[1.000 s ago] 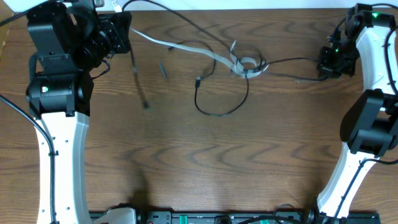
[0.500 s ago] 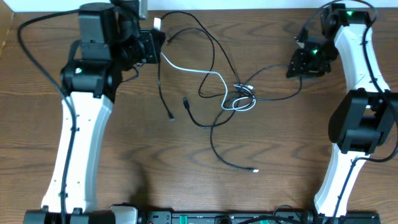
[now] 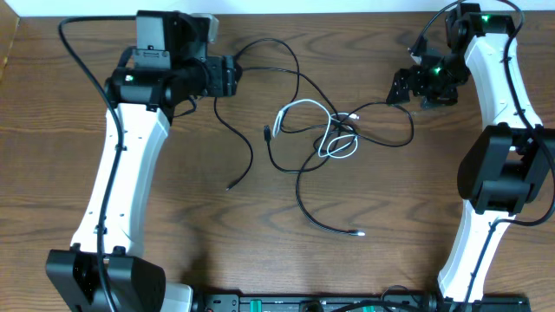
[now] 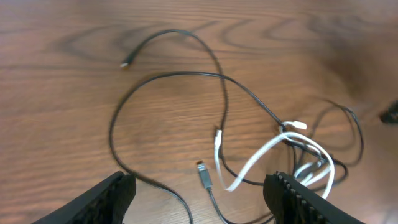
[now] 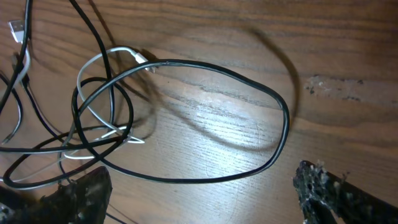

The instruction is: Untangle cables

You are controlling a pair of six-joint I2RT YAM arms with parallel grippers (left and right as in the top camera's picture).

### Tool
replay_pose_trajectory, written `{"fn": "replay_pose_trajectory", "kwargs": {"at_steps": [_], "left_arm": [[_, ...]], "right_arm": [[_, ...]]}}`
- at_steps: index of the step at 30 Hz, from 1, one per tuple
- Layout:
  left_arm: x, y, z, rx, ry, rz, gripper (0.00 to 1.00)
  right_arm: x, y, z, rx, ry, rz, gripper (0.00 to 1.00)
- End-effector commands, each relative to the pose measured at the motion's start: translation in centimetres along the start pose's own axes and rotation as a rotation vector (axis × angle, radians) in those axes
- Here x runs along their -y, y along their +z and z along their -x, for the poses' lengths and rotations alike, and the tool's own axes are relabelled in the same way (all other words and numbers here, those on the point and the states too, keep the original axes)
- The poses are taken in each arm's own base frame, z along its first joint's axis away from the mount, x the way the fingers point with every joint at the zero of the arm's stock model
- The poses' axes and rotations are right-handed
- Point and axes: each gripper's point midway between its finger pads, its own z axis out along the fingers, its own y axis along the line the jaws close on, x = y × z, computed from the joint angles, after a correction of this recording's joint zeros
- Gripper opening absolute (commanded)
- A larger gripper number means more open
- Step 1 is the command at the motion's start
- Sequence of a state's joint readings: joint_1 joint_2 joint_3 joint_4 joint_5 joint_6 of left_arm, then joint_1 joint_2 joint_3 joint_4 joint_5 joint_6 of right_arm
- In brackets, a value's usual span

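- Sprawling over the middle of the wooden desk (image 3: pixel 173 234), the cables (image 3: pixel 340 139) lie in a loose tangle between the two arms.
- The white cable (image 3: pixel 299 106) curves from a plug end near the centre into a small knot of loops, where black strands cross it.
- One black strand runs from that knot toward the near edge and ends in a small plug (image 3: pixel 360 232). Another hangs down the left side to a free end (image 3: pixel 229 186).
- The left tool (image 4: pixel 199 182) sits at the far left of the tangle with its fingers spread wide and nothing clamped. A black plug and a thin strand lie on the desk beneath the gap.
- The right tool (image 5: pixel 202 186) is at the far right, fingers also wide apart and gripping nothing. A big black loop (image 5: pixel 283 118) rests on the desk ahead of it.
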State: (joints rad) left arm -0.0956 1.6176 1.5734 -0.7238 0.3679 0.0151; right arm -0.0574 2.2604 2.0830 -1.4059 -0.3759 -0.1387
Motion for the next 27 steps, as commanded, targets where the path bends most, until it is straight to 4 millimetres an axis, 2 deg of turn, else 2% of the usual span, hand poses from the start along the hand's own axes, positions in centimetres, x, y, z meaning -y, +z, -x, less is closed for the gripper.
{"fn": "replay_pose_trajectory", "kwargs": {"at_steps": [1, 4, 7, 12, 15, 20, 27], "left_arm": [[5.4, -0.4, 1.0, 0.036, 0.202, -0.152, 0.72], [8.7, 1.0, 0.5, 0.029, 0.295, -0.207, 0.72], [12.0, 3.4, -0.7, 0.001, 0.377, -0.266, 0.72], [17.5, 8.4, -4.6, -0.077, 0.537, -0.363, 0.72], [19.8, 10.4, -7.0, -0.117, 0.645, -0.387, 0.72], [20.3, 13.4, -9.9, -0.183, 0.743, -0.261, 0.71], [20.3, 16.2, -12.3, -0.239, 0.786, -0.256, 0.66]], "right_arm": [[-0.5, -0.5, 0.6, 0.031, -0.001, 0.017, 0.93], [-0.5, -0.5, 0.7, 0.035, -0.003, 0.016, 0.95], [-0.5, -0.6, 0.8, 0.038, -0.004, 0.015, 0.97], [-0.5, -0.5, 0.8, 0.037, -0.004, 0.015, 0.99], [-0.4, -0.6, 0.8, 0.038, -0.003, 0.015, 0.99], [-0.4, -0.5, 0.8, 0.037, -0.003, 0.015, 0.99], [-0.4, -0.5, 0.8, 0.037, -0.003, 0.015, 0.99]]}}
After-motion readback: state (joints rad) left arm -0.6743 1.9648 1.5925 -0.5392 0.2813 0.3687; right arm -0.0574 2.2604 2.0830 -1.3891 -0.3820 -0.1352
